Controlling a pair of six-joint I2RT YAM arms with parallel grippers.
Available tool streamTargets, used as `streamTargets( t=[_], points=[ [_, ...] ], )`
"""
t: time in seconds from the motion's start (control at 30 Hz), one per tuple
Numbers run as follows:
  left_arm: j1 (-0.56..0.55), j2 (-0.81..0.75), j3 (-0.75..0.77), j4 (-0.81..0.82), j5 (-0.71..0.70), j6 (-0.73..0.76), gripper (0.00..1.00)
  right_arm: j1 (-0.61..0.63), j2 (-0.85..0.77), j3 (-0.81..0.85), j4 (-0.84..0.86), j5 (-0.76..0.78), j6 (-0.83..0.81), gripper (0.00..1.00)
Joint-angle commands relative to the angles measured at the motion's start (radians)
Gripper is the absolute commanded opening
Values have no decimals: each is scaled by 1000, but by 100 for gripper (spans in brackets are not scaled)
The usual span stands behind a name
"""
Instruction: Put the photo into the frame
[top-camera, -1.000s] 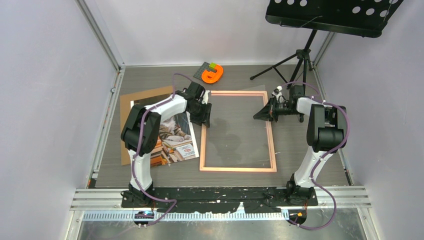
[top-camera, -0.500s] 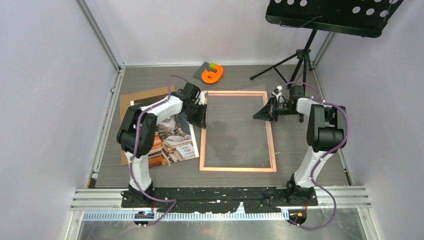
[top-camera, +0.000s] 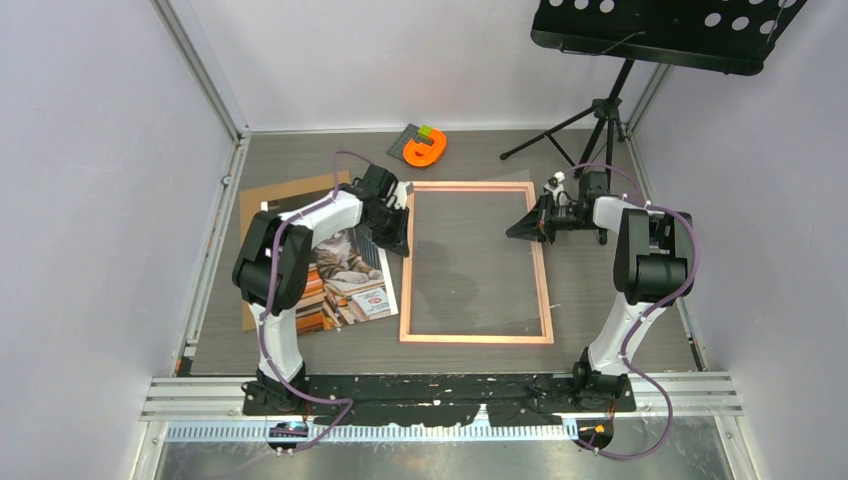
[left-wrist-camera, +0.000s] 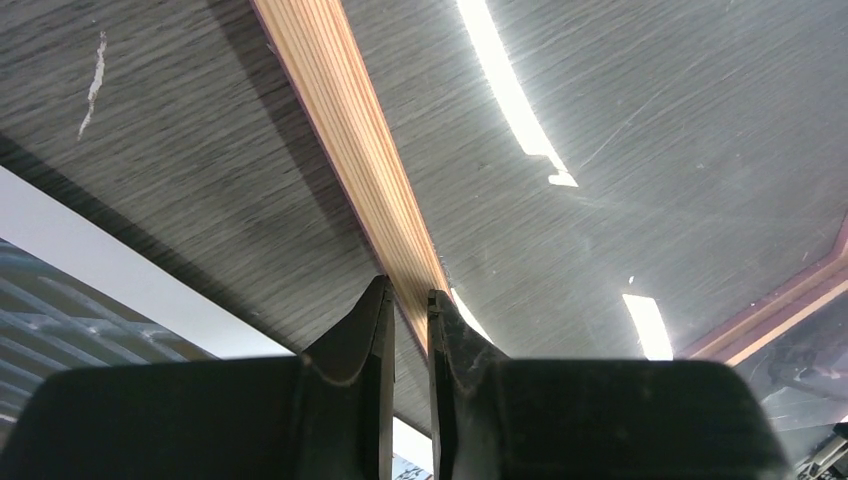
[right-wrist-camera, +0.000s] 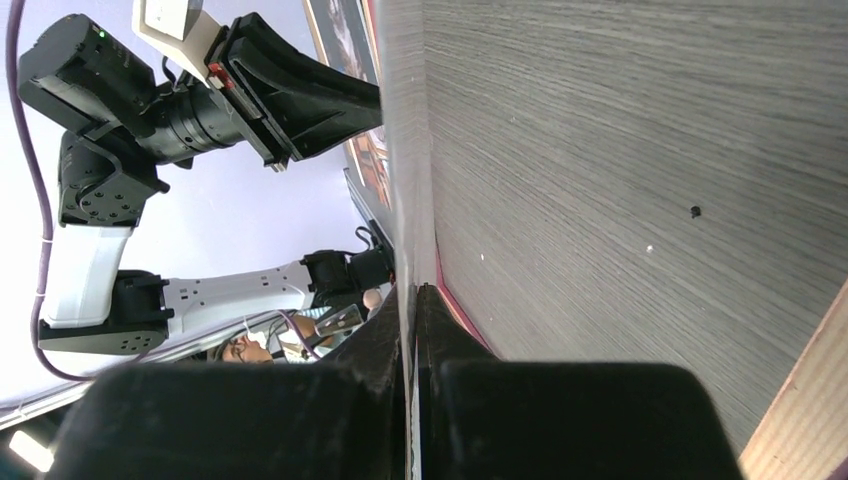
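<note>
One gripper on the frame (top-camera: 475, 338), none on the photo (top-camera: 350, 285). Seemingly securing the frame first. Pinches a raised clear sheet near its right rail with the right gripper (top-camera: 514, 231), fingers (right-wrist-camera: 377, 345) pressed together. Straddles the left rail with the left gripper (left-wrist-camera: 410, 300), tips nearly together; cannot tell whether pinching. Leaves the photo outside, just beside that rail, on a brown board (top-camera: 262, 205). Probably calls next for lifting the photo by its border and laying it inside.

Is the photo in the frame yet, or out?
Out. The photo lies partly on the brown board, left of the frame, which shows only grey tabletop inside.
</note>
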Motion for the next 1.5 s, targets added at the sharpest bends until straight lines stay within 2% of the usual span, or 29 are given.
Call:
streamTargets(
  t=[0.0,0.3,1.47],
  points=[
    [-8,-7,-4,74,98,-19,12,-9,-55,-30,88,-46,94,6],
    [-8,6,-14,89,83,-29,5,-8,-83,-72,200,-89,203,6],
    [-19,15,-9,85,42,-19,4,-10,-137,-114,313,-125,309,6]
  ],
)
